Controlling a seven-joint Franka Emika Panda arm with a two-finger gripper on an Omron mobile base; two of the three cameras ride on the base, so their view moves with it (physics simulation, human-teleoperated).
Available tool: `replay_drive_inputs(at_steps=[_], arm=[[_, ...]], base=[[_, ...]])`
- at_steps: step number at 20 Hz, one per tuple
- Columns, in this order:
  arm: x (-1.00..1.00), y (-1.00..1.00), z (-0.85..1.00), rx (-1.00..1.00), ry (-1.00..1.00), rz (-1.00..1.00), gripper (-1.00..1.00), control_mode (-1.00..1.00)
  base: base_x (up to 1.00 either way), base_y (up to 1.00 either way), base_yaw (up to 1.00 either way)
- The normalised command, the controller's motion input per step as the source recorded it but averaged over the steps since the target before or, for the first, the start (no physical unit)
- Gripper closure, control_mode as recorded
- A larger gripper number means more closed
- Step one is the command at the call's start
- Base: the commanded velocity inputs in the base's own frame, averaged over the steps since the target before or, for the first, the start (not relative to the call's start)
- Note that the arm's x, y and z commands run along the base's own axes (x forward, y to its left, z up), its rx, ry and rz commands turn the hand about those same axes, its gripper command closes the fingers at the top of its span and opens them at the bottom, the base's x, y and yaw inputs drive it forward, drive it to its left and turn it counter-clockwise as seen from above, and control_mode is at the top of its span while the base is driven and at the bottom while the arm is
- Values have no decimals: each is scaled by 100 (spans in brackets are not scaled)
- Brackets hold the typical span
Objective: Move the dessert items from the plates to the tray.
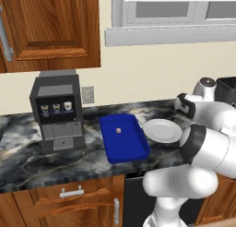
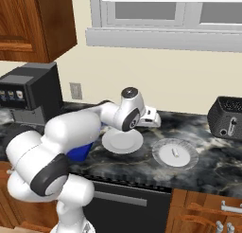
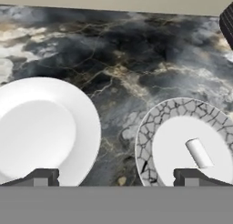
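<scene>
One dessert bit is done with: the tan cube (image 1: 119, 129) sits inside the blue tray (image 1: 131, 150), and the plain white plate (image 3: 86, 123) looks bare. What's left, as I read it, is the white stick (image 3: 199, 153), lying on the grey rimmed plate (image 3: 154, 123).

The gripper (image 3: 116, 177) hovers above the marble counter (image 3: 123, 59), aimed at the gap between the two plates. Its fingers (image 3: 41, 176) are spread as wide as they go and hold nothing, touch nothing. The white plate lies under the left tip, while the stick lies just above the right tip, a little to its outer side, so it sits off-centre from the span of the fingers.

So the step in hand is the approach to the second piece. The next move calls for sliding the hand sideways toward the grey plate until the stick falls between the tips, then coming down. From the right base view the hand (image 2: 150, 118) seems well clear of the plates, though how high is hard to judge.
</scene>
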Motion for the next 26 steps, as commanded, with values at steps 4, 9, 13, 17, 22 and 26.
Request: replay_drive_inputs(at_steps=[4, 9, 13, 17, 22, 26], arm=[[0, -32, -16, 0, 0, -1, -100, -100], [0, -42, -25, 0, 0, -2, -100, -100], [0, -53, -14, 0, 0, -3, -100, -100], [0, -59, 0, 0, 0, -4, -100, -100], [-12, -47, -8, 0, 0, 0, -100, -100], [-20, -16, -10, 0, 0, 1, -100, -100]], base=[[0, 0, 0], [0, 0, 0], [0, 0, 0], [0, 0, 0], [0, 0, 0], [0, 0, 0]])
